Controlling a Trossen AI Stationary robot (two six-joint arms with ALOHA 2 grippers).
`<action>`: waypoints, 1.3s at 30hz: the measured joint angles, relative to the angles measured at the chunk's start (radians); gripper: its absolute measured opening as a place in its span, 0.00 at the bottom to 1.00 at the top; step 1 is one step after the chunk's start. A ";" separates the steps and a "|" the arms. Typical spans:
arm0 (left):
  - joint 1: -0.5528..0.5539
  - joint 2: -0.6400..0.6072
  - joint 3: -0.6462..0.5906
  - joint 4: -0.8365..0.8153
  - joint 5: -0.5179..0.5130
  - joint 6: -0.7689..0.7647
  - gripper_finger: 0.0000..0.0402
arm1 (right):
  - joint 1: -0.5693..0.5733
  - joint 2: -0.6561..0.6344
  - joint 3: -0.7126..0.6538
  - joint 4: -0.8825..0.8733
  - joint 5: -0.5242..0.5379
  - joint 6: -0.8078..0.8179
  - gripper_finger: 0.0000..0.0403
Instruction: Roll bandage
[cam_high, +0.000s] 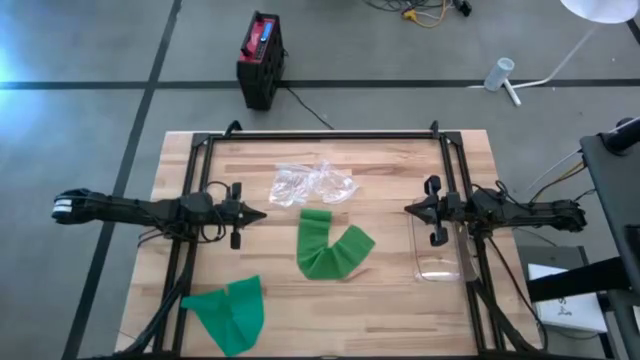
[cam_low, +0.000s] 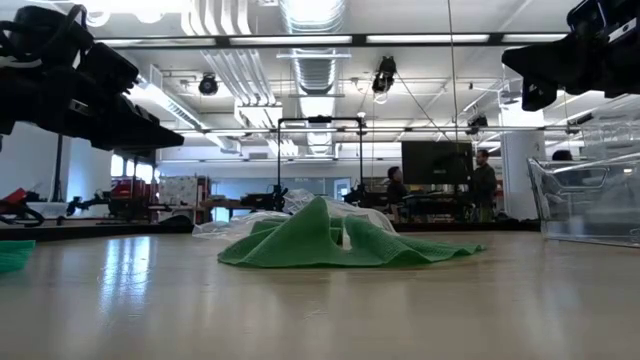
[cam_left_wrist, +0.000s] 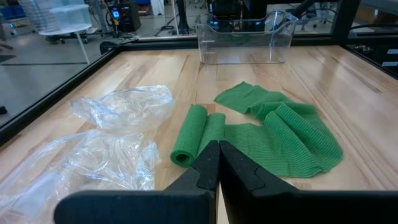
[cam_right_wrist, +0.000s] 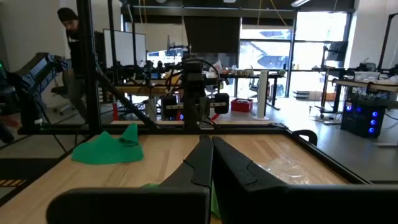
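Observation:
A green bandage (cam_high: 330, 248) lies loosely crumpled flat on the middle of the wooden table. In the left wrist view its end nearest the plastic is wound into a short roll (cam_left_wrist: 189, 134), and the rest of the bandage (cam_left_wrist: 280, 134) is spread in folds. My left gripper (cam_high: 262, 213) hovers shut above the table to the left of the bandage, pointing at it. My right gripper (cam_high: 408, 209) hovers shut to the bandage's right, pointing left. Neither touches anything. In the low view the bandage (cam_low: 330, 240) forms a low heap.
A second green bandage (cam_high: 230, 310) lies near the front left edge. A crumpled clear plastic wrapper (cam_high: 313, 184) lies just beyond the middle bandage. A clear plastic bin (cam_high: 440, 250) stands under my right arm. A black frame (cam_high: 320, 136) borders the table.

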 joint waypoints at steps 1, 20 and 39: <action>0.000 0.000 0.000 0.000 0.000 0.000 0.00 | 0.000 0.000 0.000 0.000 0.000 -0.001 0.00; -0.001 0.023 0.000 0.442 0.044 -0.210 0.00 | 0.000 0.000 0.000 0.581 0.026 0.033 0.00; -0.001 0.227 0.001 0.841 0.046 -0.209 0.00 | 0.068 0.561 0.043 0.824 -0.061 0.236 0.00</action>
